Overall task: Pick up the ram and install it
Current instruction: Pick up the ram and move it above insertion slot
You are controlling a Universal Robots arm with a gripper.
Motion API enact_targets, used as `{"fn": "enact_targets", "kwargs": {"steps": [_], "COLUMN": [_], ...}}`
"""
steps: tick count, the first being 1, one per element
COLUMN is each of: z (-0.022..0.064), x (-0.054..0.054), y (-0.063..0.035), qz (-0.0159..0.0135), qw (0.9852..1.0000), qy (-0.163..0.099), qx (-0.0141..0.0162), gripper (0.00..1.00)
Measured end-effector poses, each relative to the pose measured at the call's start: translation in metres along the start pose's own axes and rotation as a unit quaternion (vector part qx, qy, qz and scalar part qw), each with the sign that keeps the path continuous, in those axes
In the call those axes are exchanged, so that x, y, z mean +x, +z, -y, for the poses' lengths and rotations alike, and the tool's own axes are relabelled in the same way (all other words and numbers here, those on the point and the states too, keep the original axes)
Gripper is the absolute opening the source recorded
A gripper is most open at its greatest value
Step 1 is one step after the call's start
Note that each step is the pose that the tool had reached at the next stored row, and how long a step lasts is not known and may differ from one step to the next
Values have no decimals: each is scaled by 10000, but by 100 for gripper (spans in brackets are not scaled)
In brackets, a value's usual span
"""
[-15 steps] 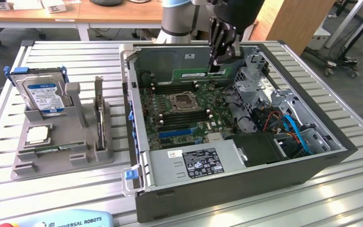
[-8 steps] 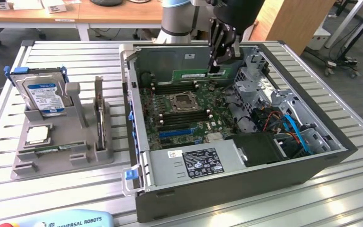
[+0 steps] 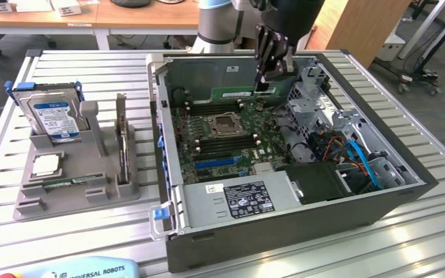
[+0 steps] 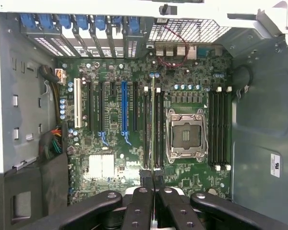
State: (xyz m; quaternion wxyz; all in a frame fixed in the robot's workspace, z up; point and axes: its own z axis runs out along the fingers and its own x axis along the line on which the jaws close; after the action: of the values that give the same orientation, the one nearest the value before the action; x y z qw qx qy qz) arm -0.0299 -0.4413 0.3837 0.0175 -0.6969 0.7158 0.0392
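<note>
My gripper hangs above the open computer case, over the middle of the motherboard. It is shut on the ram, a thin green stick held on edge. In the wrist view the ram appears edge-on as a narrow line running out from my fingertips. It lies along the black memory slots beside the open processor socket. The stick does not touch a slot.
A grey holder on the slatted table at the exterior view's left carries a blue-labelled hard drive and a square silver processor chip. Drive cages and blue cables crowd the case's right side. The case walls are below my gripper.
</note>
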Motion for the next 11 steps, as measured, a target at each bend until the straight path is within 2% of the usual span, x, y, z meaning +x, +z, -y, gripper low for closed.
{"fn": "enact_targets", "kwargs": {"steps": [11], "z": [1], "x": [1], "y": [22], "qz": [2], "qw": [10000], "qy": [0], "qx": [1], "gripper": [12]}}
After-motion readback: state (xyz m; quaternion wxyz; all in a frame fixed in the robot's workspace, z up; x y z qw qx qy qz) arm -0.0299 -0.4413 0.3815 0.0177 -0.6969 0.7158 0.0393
